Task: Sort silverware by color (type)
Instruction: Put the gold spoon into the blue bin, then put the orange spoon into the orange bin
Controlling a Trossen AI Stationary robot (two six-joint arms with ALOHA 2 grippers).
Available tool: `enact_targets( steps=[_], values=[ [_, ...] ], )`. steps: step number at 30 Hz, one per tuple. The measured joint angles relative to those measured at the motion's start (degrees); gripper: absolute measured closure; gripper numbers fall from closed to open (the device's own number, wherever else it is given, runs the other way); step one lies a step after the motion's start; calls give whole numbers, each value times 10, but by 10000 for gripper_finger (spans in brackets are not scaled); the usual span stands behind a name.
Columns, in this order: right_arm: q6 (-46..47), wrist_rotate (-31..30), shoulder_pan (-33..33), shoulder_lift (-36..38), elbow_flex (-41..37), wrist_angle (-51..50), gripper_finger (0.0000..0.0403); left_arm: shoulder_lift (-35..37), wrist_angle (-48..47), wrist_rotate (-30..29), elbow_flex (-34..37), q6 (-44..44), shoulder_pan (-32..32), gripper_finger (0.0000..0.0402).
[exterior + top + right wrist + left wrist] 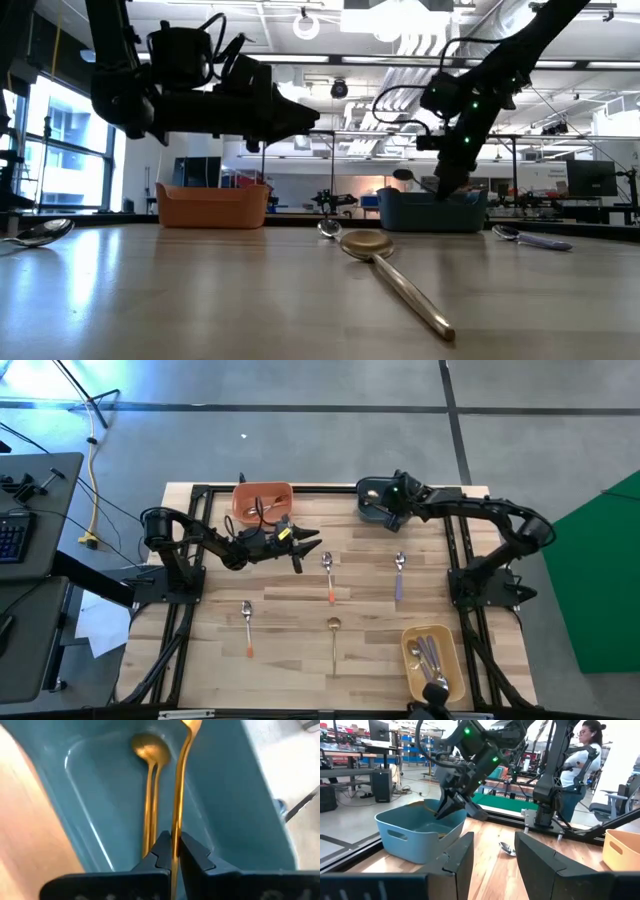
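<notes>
My right gripper hangs over the teal bowl at the table's far edge, shut on a gold spoon. Two more gold spoons lie on the bowl's floor. My left gripper hovers open and level beside the orange bowl, with nothing between its fingers. On the wood lie two orange-handled spoons, a purple-handled spoon and a gold spoon. Purple-handled spoons rest in the yellow bowl. My right gripper pinches the gold spoon's thin handle between its two fingers, part of the way along it. The fingers slant down into the teal bowl, and the handle runs on ahead of them. The spoon's bowl end leads, lifted clear of the spoons below.
A person stands beyond the table's right side. Black frame rails run along the table's left and right sides. Bare wood lies between the scattered spoons at the table's middle.
</notes>
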State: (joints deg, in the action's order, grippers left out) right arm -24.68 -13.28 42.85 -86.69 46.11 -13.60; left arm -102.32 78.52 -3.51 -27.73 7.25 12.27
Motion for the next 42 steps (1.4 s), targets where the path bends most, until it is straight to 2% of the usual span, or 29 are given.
enact_targets(
  steps=[21,29,32,36,39,42],
  values=[
    [-9,-2,2,-15,0,-3,383,0,-24,-1,0,-11,0,271],
    [2,-9,2,-15,0,-3,346,0,-26,-1,0,-19,-1,271],
    [3,-40,2,-12,0,-3,338,0,-26,-1,0,-19,-1,271],
    [-2,-72,1,12,0,-8,355,0,-37,-1,0,-30,-7,283],
    [2,-72,-4,50,0,-21,389,0,-54,0,0,-31,-12,305],
    [23,-61,-24,95,0,-37,396,0,-82,-1,0,-44,-20,334]
  ],
)
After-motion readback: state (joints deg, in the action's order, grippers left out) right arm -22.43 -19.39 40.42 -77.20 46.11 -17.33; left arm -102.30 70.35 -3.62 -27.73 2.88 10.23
